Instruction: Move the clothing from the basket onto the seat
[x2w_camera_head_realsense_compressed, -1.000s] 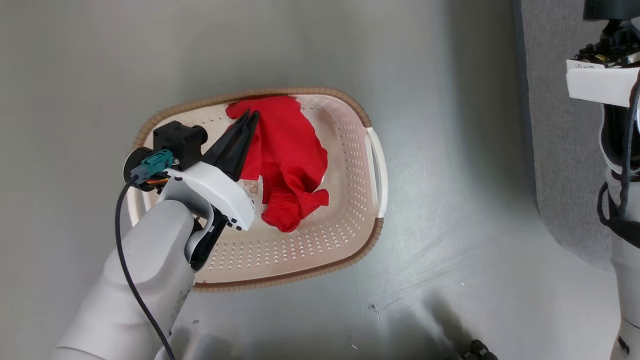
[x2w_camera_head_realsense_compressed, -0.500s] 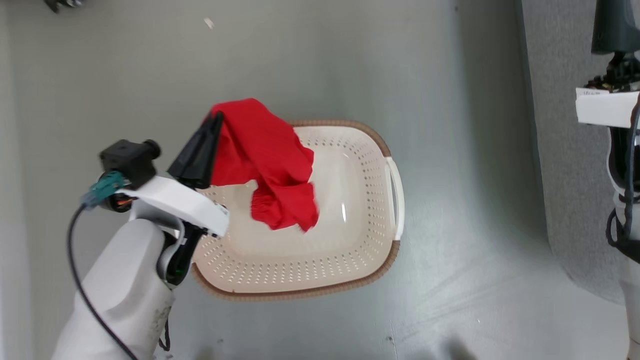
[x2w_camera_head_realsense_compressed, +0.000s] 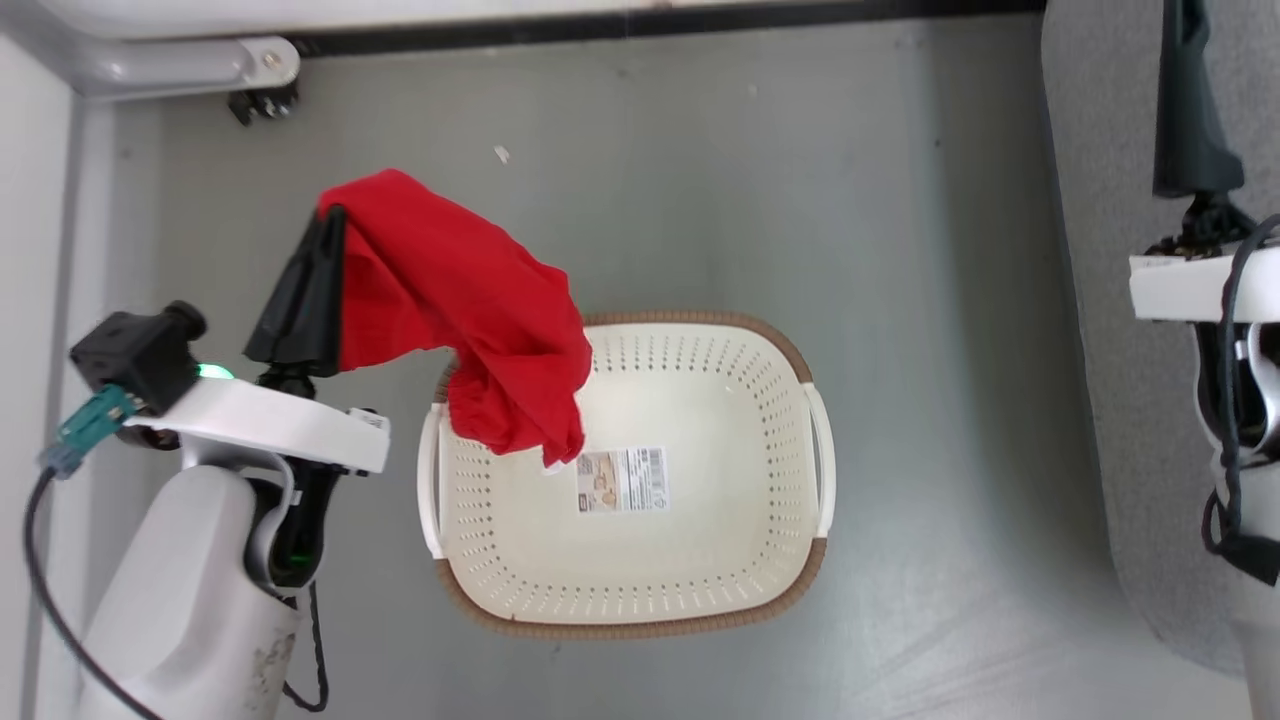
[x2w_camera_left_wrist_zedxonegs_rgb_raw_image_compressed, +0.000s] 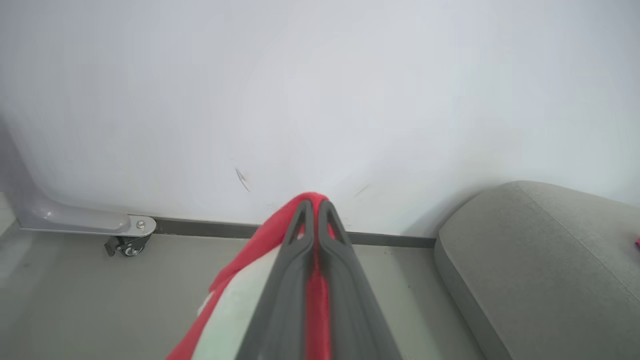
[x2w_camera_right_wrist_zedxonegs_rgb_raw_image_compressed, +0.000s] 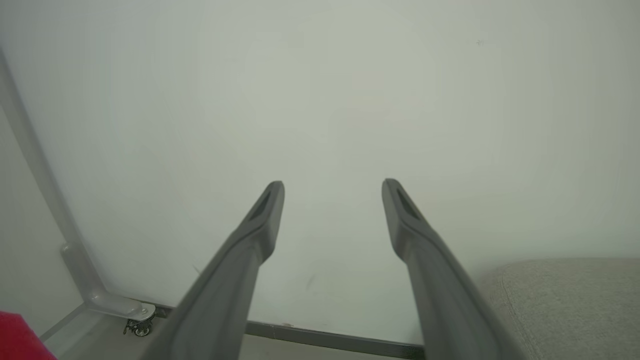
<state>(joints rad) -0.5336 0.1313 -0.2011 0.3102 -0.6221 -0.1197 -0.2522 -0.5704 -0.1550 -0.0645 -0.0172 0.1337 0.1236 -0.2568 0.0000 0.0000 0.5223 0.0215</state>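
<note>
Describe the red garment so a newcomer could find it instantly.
Find the cream perforated basket on the grey floor. Over its left end, the left tool is shut on the clothing, a crumpled cloth drooping towards the basket. Its bright red sets it apart from the pale basket and grey floor.

Looks like a bare test room or lab, fitted out with a few household props. Smooth grey floor (x2w_camera_head_realsense_compressed: 900, 250), plain white wall (x2w_camera_left_wrist_zedxonegs_rgb_raw_image_compressed: 320, 90) with faint scuffs, dark skirting (x2w_camera_left_wrist_zedxonegs_rgb_raw_image_compressed: 200, 228) along its foot. Against that wall, a grey metal frame foot (x2w_camera_left_wrist_zedxonegs_rgb_raw_image_compressed: 70, 219) on a small caster (x2w_camera_left_wrist_zedxonegs_rgb_raw_image_compressed: 127, 246), more rig than furniture. Home touches: a grey upholstered seat (x2w_camera_left_wrist_zedxonegs_rgb_raw_image_compressed: 550, 250) to the right and a perforated plastic basket (x2w_camera_head_realsense_compressed: 620, 628) standing on the floor, shop label (x2w_camera_head_realsense_compressed: 622, 480) stuck to its bottom.
</note>
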